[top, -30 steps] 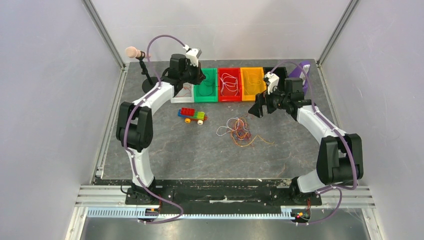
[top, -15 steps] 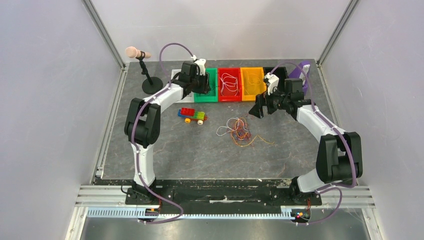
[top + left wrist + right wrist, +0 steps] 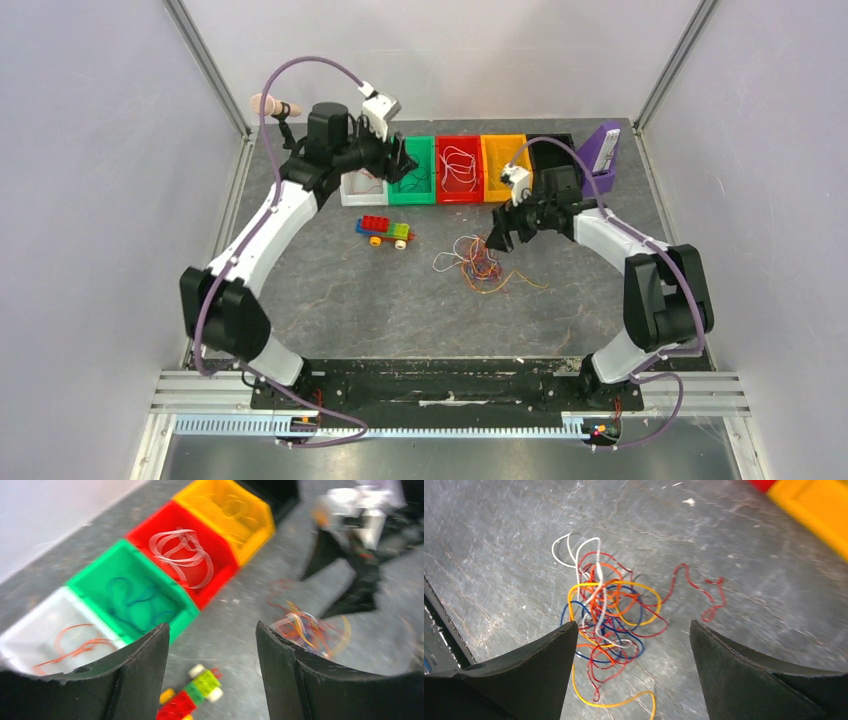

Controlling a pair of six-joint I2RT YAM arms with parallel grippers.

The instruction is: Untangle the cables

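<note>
We noted the grey table (image 3: 330, 300) first. The left gripper (image 3: 211, 626) hung by the green bin (image 3: 414, 178) at the far edge, jaws spread wide and empty. The right gripper (image 3: 632, 624) hovered just above the cables (image 3: 606, 612), jaws apart too, holding nothing. The white bin (image 3: 35, 630) held red strands, the green bin blue ones, and the red bin (image 3: 165, 525) white ones. The cables lay tangled mid-table, near a Lego car (image 3: 386, 231). One red strand (image 3: 696, 592) trailed out of the tangle.
</note>
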